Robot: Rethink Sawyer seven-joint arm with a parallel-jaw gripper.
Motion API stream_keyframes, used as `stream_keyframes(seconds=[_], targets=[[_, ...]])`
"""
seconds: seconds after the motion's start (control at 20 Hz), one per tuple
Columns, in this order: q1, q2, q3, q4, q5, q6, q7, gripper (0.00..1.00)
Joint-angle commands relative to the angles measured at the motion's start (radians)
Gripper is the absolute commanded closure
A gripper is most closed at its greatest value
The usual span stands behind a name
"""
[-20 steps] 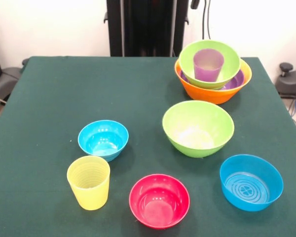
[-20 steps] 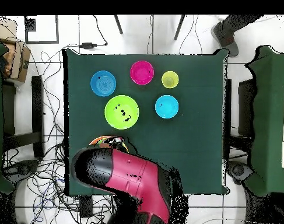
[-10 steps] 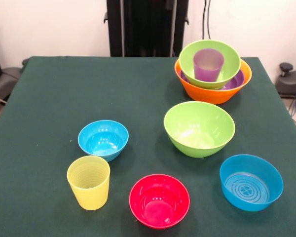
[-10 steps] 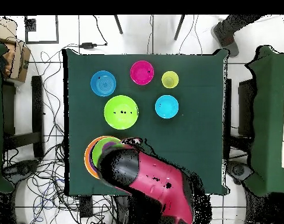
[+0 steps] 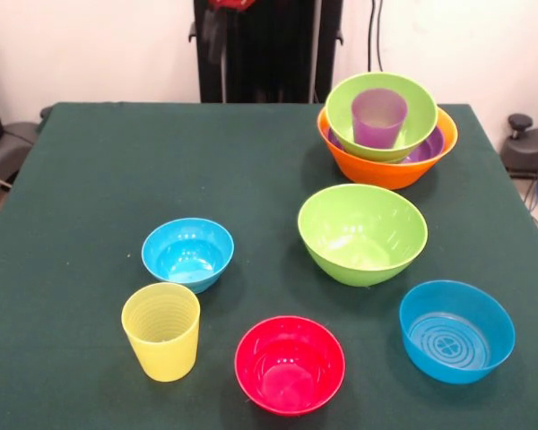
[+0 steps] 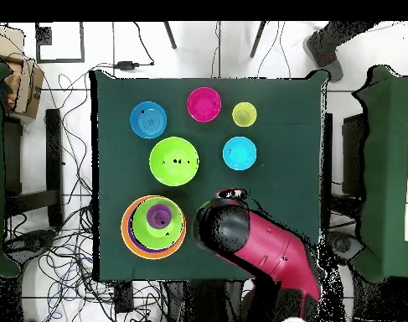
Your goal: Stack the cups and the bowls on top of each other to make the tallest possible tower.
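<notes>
The tower stands at the back right of the front view: a large orange bowl [image 5: 387,170] holds a shallow purple bowl [image 5: 430,146], a lime green bowl [image 5: 403,125] and the purple cup [image 5: 377,117]. The overhead view shows the tower [image 6: 131,239] with the purple cup [image 6: 159,218] on top. Loose on the table are a lime green bowl [image 5: 362,235], a small blue bowl [image 5: 187,253], the yellow ribbed cup [image 5: 161,331], a pink-red bowl [image 5: 290,364] and a larger blue bowl [image 5: 456,331]. My red arm [image 6: 261,251] hangs just right of the tower in the overhead view. It hides the gripper.
The green table [image 5: 99,179] drops off at its edges. A black stand [image 5: 269,54] rises behind it. Cables and chairs [image 6: 23,193] surround the table. A person's leg [image 6: 328,40] shows at the overhead view's top right.
In the overhead view the arm has swung off the tower to its right, uncovering the orange bowl, green bowl and purple cup. A bit of red arm now shows at the front view's top.
</notes>
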State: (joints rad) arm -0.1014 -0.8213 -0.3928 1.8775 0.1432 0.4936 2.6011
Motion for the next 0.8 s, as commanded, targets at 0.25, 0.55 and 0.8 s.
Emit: stream_keyframes(seconds=[0.25, 0.55, 0.8], targets=[[-0.065, 0.24, 0.158, -0.252, -0.097, 0.075, -0.091, 0.0], [0.021, 0.269, 0.102, -0.309, -0.11, 0.1, -0.022, 0.0], [0.036, 0.291, 0.127, -0.341, -0.128, 0.083, -0.063, 0.0]])
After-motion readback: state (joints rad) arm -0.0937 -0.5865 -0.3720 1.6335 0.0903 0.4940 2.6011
